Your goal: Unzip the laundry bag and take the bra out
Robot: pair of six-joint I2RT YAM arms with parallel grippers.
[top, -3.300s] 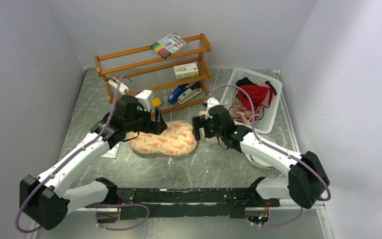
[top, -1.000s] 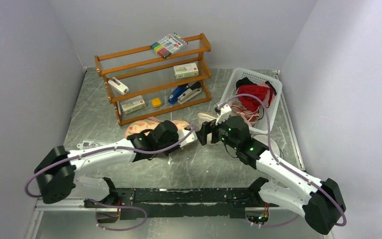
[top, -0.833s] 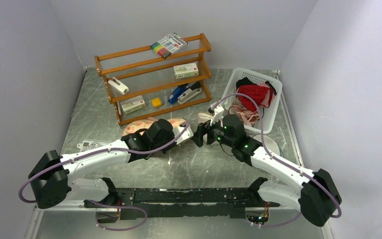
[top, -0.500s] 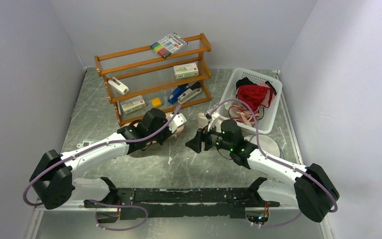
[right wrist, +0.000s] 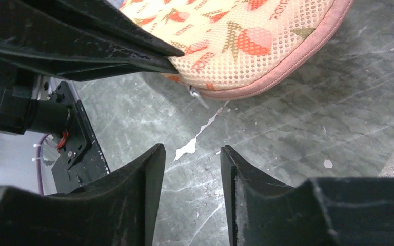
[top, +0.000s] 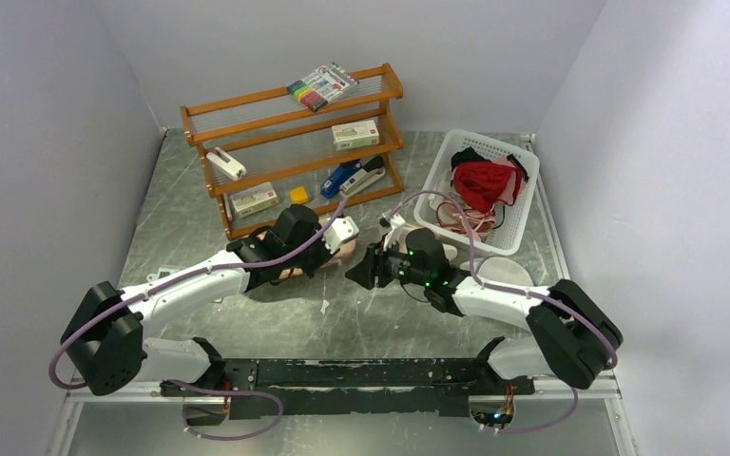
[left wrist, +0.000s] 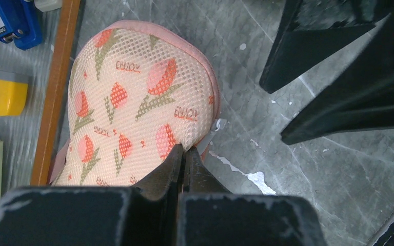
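The laundry bag lies on the table directly in front of the left gripper. Its long axis runs straight away from those fingertips, along the bottom rail of the wooden shelf, which is just to the left of the bag. The rounded far end points away from this hand. The two fingers are pressed together, without any gap, on the near edge of the bag.

The right gripper faces the same edge from the opposite side. Its jaws stand apart and only bare table shows between them. The small metal zip pull hangs from the pink rim just beyond these fingertips and does not touch them. The zip is closed along the part that shows.

The bag is of peach-pink mesh with red-orange flowers, green leaves and small printed words, and it has a pink border. What is inside cannot be seen.

Behind the right gripper and to its right stands a white basket. It holds a red garment and some pale pink straps. In the shelf, beyond the left gripper, are a blue stapler and a yellow block.
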